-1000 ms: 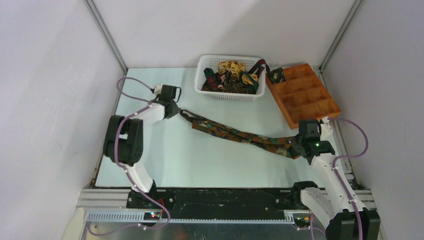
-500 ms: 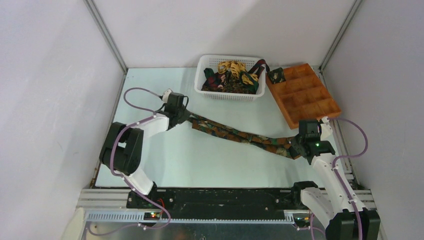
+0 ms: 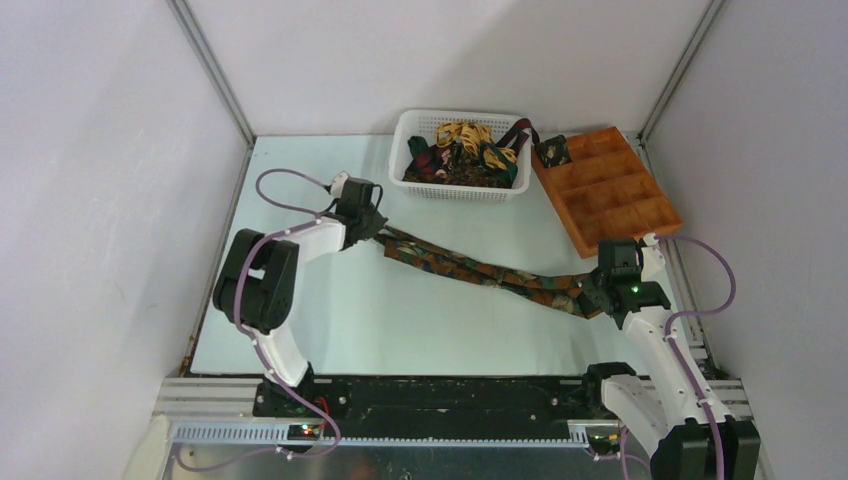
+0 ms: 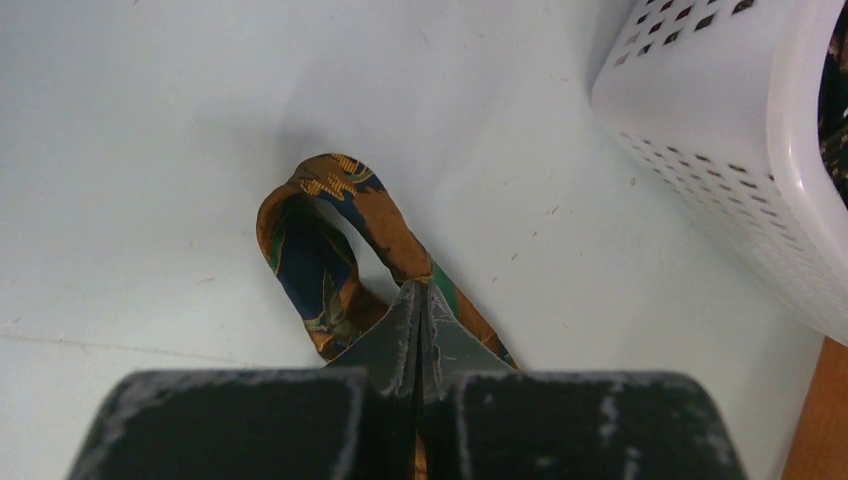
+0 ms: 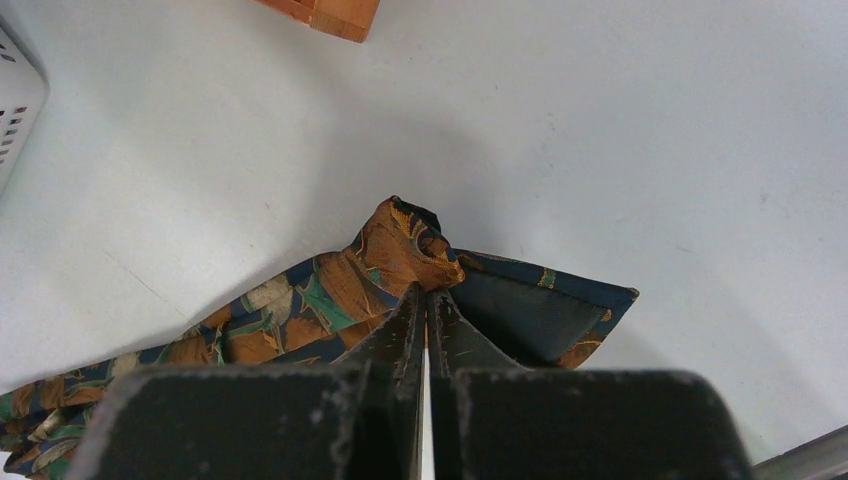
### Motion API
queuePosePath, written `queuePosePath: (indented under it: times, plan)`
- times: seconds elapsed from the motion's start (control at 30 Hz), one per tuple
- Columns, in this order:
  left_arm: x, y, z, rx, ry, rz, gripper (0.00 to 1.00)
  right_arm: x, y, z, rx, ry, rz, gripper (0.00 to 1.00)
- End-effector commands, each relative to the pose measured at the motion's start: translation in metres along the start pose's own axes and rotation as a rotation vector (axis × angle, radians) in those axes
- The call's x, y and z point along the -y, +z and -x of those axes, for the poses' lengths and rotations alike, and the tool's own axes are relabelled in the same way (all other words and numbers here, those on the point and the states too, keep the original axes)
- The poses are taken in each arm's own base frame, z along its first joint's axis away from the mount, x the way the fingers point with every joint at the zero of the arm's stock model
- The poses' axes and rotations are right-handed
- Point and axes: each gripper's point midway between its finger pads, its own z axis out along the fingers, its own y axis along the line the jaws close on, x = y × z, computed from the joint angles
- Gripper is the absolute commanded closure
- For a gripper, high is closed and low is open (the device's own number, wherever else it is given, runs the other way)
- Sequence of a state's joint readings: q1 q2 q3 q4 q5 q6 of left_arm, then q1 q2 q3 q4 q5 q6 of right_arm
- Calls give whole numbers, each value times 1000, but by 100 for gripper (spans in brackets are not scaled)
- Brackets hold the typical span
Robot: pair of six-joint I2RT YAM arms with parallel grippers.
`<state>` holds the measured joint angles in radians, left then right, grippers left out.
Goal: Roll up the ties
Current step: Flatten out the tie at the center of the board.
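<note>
From the top camera I see a white basket (image 3: 462, 189) at the tabletop's (image 3: 330, 320) far edge, heaped with loose ties (image 3: 462, 150), yellow-gold and dark. The orange-brown tray (image 3: 612, 192) beside it, toward the far right corner, holds one rolled tie (image 3: 552, 151) in its far-left compartment. A patterned tie (image 3: 480, 268) stretches across the middle. Left wrist: the left jaws are clamped on its looped end beside the basket. Right wrist: the right jaws pinch its wide end near the tray's corner.

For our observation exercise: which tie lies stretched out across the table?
The long green, brown and orange patterned fabric tie, each end pinched in an arm's shut jaws. Other ties lie bunched in the white plastic basket.
</note>
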<state>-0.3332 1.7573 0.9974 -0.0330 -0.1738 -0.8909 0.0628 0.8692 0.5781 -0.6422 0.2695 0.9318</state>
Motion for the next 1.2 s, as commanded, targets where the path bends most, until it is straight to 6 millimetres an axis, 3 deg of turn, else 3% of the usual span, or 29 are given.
queuePosePath:
  times: [0.0,0.4,0.8,1.17]
  plan:
    - [9,11,16,31,-20,-2,100,0,-1,5,23,1,4,100]
    - [-7,19,4,-5,-48,19,100,0,0,6,24,2,1,100]
    - [-5,-3,20,54,-57,-14,100,0,2,5,17,-2,-2,100]
    - [-13,4,20,47,-62,8,100,0,2,4,14,-4,-2,100]
